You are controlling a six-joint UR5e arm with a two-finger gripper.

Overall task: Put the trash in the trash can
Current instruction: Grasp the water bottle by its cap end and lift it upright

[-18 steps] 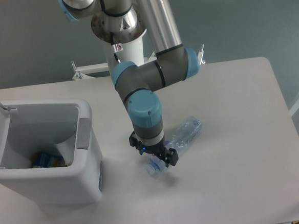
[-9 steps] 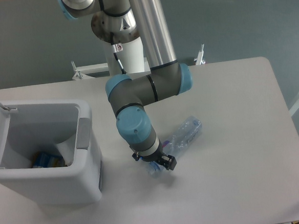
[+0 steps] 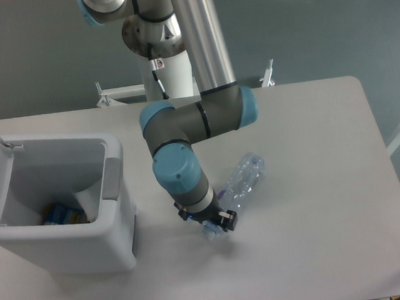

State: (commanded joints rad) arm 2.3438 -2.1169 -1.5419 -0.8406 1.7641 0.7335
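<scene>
The gripper (image 3: 210,222) sat low over the table (image 3: 313,204), with open tabletop to its right and the trash can (image 3: 88,219), lid up, off to its left. The bottle (image 3: 240,183), clear, crushed, purple-labelled, stretched up-right from the jaws, which looked pinched on its cap end, though that's hard to confirm.

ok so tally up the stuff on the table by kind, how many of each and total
plastic bottle: 1, lying on the table with the gripper at its cap end
trash can: 1, lid open, something blue and yellow inside
total: 2
</scene>
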